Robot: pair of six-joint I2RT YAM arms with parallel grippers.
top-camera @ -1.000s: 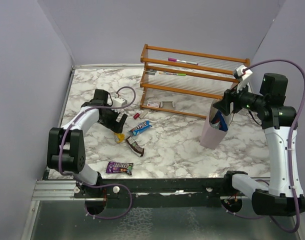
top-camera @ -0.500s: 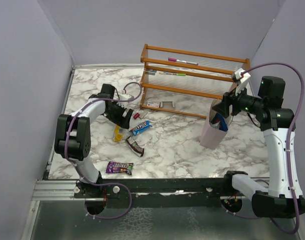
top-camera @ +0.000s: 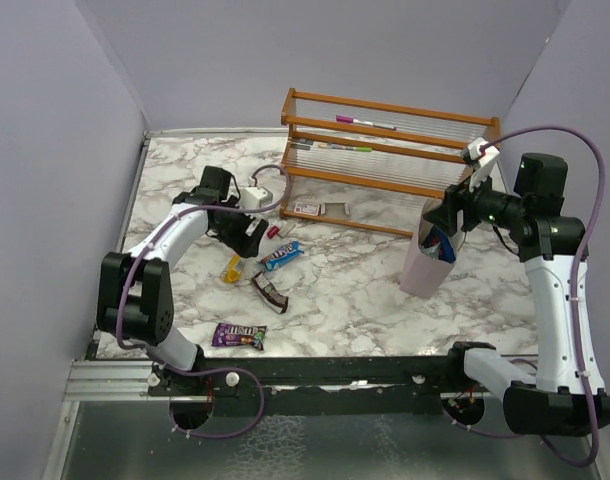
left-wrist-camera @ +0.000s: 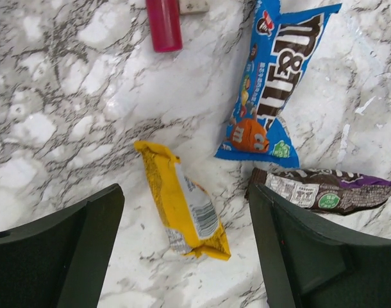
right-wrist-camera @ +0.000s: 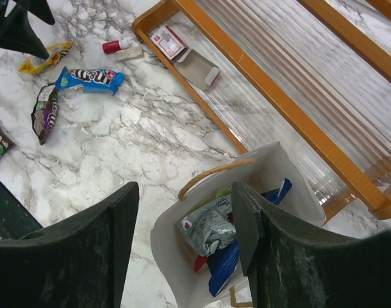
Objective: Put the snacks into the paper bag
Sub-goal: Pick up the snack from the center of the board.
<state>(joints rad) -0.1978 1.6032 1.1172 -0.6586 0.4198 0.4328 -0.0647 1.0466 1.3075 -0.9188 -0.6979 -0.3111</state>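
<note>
While both arms reach out over a marble table [top-camera: 355, 290], the left tool [left-wrist-camera: 184, 221] hangs with its jaws spread wide and empty. A yellow packet [left-wrist-camera: 183, 205] lies flat on the table and shows between them. From that packet, a blue packet [left-wrist-camera: 272, 83] lies at 1 o'clock, a dark brown bar [left-wrist-camera: 324, 191] at 3 o'clock, and a small red cylinder [left-wrist-camera: 163, 24] at 12 o'clock, all apart from the tool. In the overhead view a purple packet [top-camera: 238, 335] lies alone at 7 o'clock of the table, near the front edge. The pale paper bag [top-camera: 422, 268] stands upright at 3 o'clock of the table, just in front of a wooden rack [top-camera: 385, 160]. The right tool [right-wrist-camera: 186, 205] hangs above the bag's open mouth, jaws apart, holding nothing. Inside the bag lie a grey-teal packet [right-wrist-camera: 205, 232] and a blue wrapper [right-wrist-camera: 224, 273]
</note>
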